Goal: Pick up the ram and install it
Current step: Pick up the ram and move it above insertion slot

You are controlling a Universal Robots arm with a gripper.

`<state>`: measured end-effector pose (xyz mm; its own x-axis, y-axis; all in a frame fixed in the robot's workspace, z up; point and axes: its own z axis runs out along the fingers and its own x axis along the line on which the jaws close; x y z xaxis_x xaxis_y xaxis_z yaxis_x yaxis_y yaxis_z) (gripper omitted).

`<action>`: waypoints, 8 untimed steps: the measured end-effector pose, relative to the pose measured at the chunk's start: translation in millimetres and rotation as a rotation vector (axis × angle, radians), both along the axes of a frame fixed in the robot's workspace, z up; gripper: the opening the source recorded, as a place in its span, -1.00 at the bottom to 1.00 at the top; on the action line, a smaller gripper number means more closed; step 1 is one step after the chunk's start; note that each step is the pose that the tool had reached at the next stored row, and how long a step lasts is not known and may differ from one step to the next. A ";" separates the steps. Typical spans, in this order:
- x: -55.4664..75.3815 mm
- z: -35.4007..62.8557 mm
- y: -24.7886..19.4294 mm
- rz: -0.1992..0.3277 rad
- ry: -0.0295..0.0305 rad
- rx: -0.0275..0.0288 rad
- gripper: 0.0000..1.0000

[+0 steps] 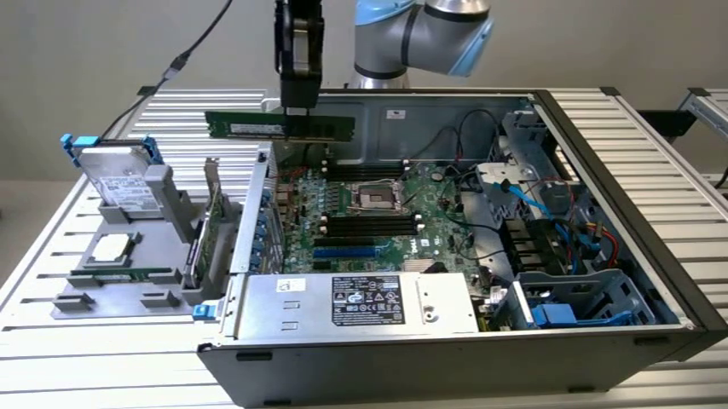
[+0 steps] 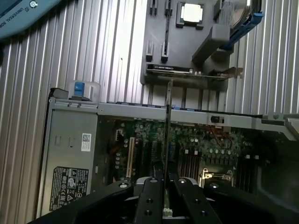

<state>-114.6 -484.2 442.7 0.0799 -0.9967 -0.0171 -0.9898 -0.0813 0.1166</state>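
The pincer (image 1: 302, 109) is closed narrow on the upper edge of the ram (image 1: 251, 126), near the middle of its length. The ram hangs level in the air, long edge horizontal, above the rear corner of the open computer case (image 1: 637, 170) on the exterior view's left. It touches neither the case nor the motherboard (image 1: 393, 217).

In the wrist view the ram (image 2: 167, 135) appears edge-on as a thin dark line between the two fingers (image 2: 150, 191) of the pincer (image 2: 164, 182), with the motherboard (image 2: 205, 144) beneath it.

Legible markings:
- Robot arm (image 2: 21, 16): "UNIVERSAL", with the following word cut off.
- Ram: a white label, text not readable.
- Power supply (image 1: 364, 300): a black label and a small white sticker, text too small to read.

A grey holder (image 1: 114, 273) stands on the ribbed surface (image 1: 68, 358) beside the case. It carries a hard drive (image 1: 114, 183) in a blue frame.
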 end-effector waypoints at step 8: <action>34.4 -7.6 12.5 0.000 0.0007 0.0000 -0.73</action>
<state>-80.2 -471.7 435.1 0.0799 -0.9967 -0.0172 -0.9898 -0.0814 0.1173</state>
